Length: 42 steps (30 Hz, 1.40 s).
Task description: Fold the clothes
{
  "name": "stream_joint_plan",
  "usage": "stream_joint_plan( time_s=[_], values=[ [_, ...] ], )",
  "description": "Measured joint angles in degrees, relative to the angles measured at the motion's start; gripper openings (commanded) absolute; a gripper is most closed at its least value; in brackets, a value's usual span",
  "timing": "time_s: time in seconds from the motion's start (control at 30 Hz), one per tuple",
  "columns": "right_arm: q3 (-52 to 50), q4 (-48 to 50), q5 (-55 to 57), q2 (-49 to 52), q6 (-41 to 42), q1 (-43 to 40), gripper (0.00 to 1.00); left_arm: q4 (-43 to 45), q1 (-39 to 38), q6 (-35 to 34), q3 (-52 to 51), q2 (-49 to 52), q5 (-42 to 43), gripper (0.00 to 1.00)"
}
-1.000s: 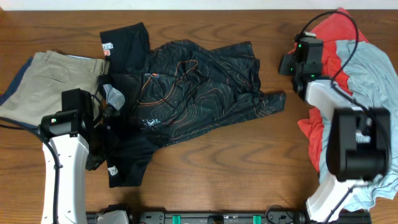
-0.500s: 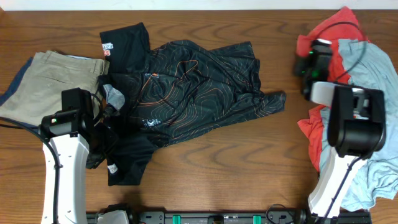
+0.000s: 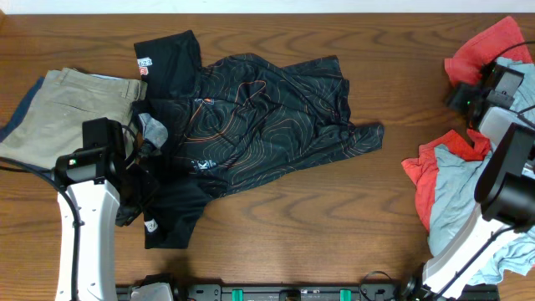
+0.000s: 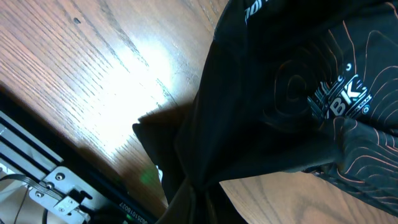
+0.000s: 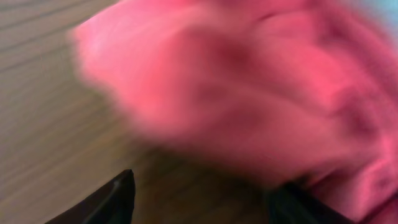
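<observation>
jersey (image 3: 259, 125) lies crumpled on the tabletop (image 3: 318, 226), left of centre, not folded. 1 sleeve with a red-white logo (image 3: 144, 65) points to the far edge, and another flap trails right. its lower-left part runs under the left arm.

left claw (image 3: 135, 176) sits at the jersey's left edge, mostly hidden in the overhead view. in the left wrist view the black cloth gathers into a tight bunch at the bottom of the frame, right where the claw is, and hangs clear of the wood with a shadow under it. so it's clenched on the jersey, though the fingers themselves are covered by fabric. white "bk" lettering (image 4: 342, 96) and orange contour lines show on the hanging part.

right claw (image 3: 461, 94) is at the far right, well apart from the jersey, beside the red garment (image 3: 493, 46). right wrist view is badly blurred. the 2 dark fingertips (image 5: 121, 193) stand wide apart at the bottom of the frame, so released. red cloth fills the frame just past them, can't tell if it touches.

tan trousers (image 3: 58, 117) lie folded at the left, touching the jersey's edge. a light-blue garment (image 3: 451, 192) is piled with more red cloth at the right, under the right arm.
</observation>
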Motion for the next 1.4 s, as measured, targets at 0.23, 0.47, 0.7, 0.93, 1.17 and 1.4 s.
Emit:
stream_joint_plan(
  time_s=[0.23, 0.47, 0.7, 0.93, 1.17, 1.4],
  values=[
    [0.28, -28.44, -14.10, -13.35, -1.99, 4.33, 0.71, 0.07, 0.00, 0.00, -0.04, 0.02, 0.02, 0.06],
    [-0.09, -44.48, -15.65, -14.93, -3.34, 9.27, 0.75, 0.13, 0.00, 0.04, -0.04, 0.02, -0.02, 0.06],
    [-5.01, -40.74, -12.22, -14.62, -4.55, 16.24, 0.62, 0.15, 0.00, 0.07, -0.04, 0.02, -0.02, 0.06],
    [-9.49, -34.64, -6.08, -14.40, -3.87, 21.24, 0.23, 0.15, 0.00, 0.24, -0.04, 0.02, -0.02, 0.06],
    [-11.67, -32.06, -3.39, -14.36, -0.87, 22.86, 0.01, 0.15, 0.00, 0.46, -0.04, 0.02, 0.00, 0.06],
    [-11.58, -50.64, -1.97, -14.36, 0.70, 22.84, 0.01, -0.26, 0.00, 0.48, -0.04, 0.02, -0.02, 0.06]
  ],
)
